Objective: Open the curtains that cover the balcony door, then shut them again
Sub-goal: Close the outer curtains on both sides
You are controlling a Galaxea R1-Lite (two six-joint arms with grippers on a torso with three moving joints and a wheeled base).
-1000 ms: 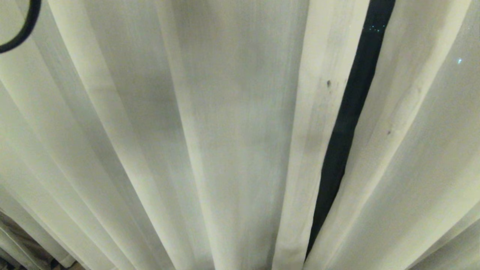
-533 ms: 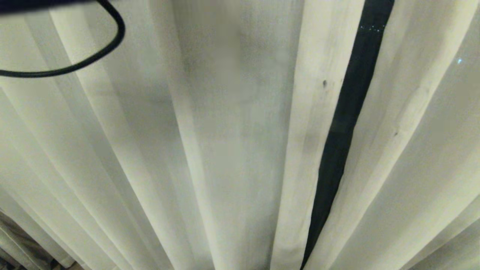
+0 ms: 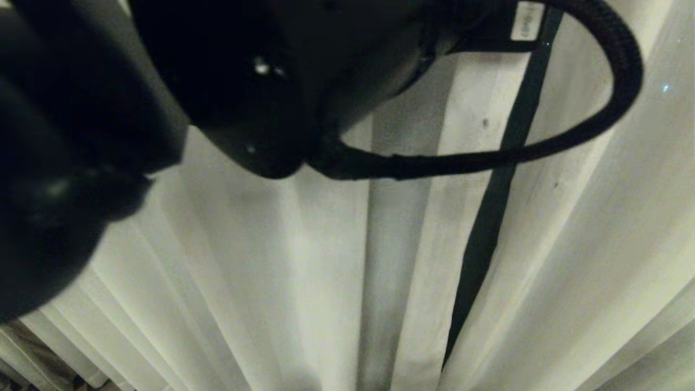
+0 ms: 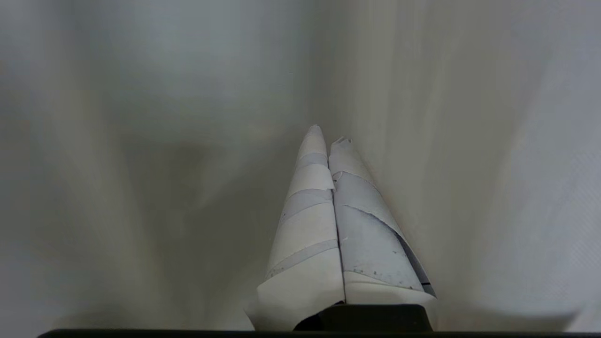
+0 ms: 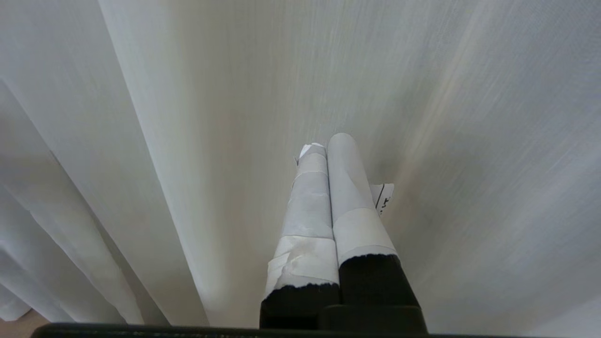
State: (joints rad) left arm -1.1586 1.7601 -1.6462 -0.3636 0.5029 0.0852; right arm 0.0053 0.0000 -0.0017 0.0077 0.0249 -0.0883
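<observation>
Head view: the left arm (image 3: 217, 81) looms dark across the top, its cable (image 3: 543, 146) looping before the curtains (image 3: 271, 271); a dark strip of the balcony door (image 3: 488, 228) shows between the panels.

Left wrist view: the left tool (image 4: 328, 134) is clenched, empty, pointing at the fabric.

Right wrist view: the right tool (image 5: 326, 143) is clenched, empty, facing pleats.

The left gripper (image 4: 327, 134), its 2 taped fingers (image 4: 307, 220) pressed together, points at the pleated curtains (image 4: 141, 141).
</observation>
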